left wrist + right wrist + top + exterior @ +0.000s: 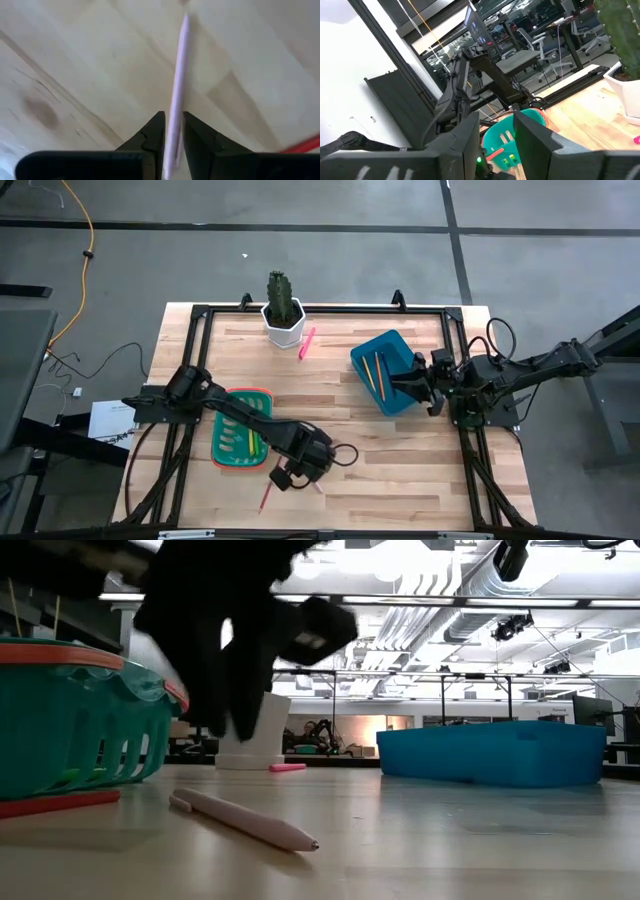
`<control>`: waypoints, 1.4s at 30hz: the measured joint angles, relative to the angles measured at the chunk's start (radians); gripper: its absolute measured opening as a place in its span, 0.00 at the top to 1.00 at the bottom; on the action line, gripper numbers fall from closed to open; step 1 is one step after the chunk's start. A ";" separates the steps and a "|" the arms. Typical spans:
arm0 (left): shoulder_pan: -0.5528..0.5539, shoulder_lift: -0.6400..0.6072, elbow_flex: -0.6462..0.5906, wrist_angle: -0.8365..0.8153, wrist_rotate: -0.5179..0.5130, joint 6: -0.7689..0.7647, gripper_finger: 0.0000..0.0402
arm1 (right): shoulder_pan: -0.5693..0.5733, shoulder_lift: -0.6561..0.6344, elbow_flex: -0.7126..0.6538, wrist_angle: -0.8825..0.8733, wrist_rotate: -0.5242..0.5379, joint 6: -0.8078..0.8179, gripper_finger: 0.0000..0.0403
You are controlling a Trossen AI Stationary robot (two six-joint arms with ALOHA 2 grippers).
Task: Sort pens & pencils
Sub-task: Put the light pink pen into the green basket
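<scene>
Left gripper [172, 142] straddles the pale pen [177, 90] — fingers part open above it, its length running straight ahead; right gripper [495, 137] waits open.

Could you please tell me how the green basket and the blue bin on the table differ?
The green basket has slotted walls and an orange rim; the blue bin has solid walls, all one colour. The green basket lies near the left arm and holds green and yellow sticks; the blue bin lies by the right gripper and holds thin orange sticks. The green basket sits square to the table; the blue bin is turned at an angle. Both are open-topped rectangular containers.
</scene>
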 joint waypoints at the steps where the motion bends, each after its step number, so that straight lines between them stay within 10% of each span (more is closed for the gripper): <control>1: -0.001 0.000 0.010 0.001 0.000 0.008 0.87 | 0.000 0.000 0.000 0.000 0.002 0.000 0.73; 42: -0.050 0.131 0.168 -0.105 -0.042 0.107 0.87 | 0.000 0.000 0.000 -0.009 0.008 0.007 0.73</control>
